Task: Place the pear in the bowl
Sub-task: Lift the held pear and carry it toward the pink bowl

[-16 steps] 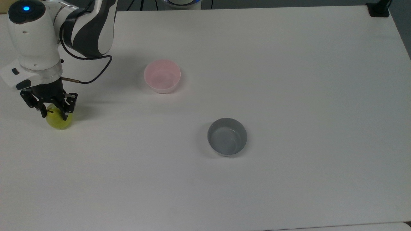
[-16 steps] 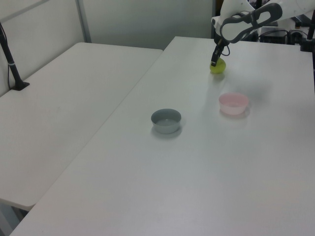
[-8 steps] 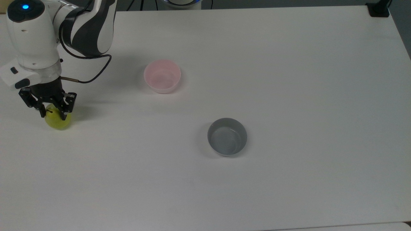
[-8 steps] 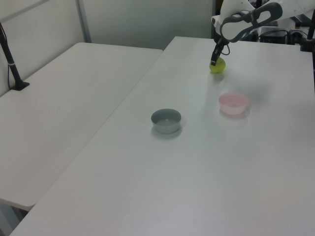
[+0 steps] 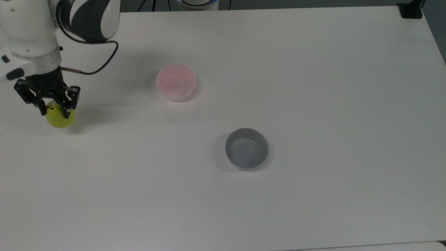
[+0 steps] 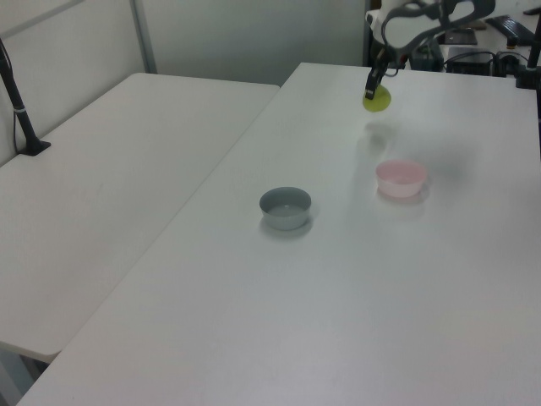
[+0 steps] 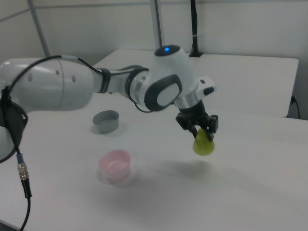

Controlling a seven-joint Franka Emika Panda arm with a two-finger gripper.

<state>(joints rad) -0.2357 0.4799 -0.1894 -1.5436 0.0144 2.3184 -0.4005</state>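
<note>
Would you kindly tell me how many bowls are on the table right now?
2: the pink bowl toward the top view's upper left of centre, and the grey bowl near the middle of the table.

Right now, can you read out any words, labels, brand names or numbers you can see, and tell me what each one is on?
None: there is no readable text.
The pear, pink bowl and grey bowl are plain.
The white table is unmarked.
The robot arm carries a blue light but no lettering I can make out.
</note>
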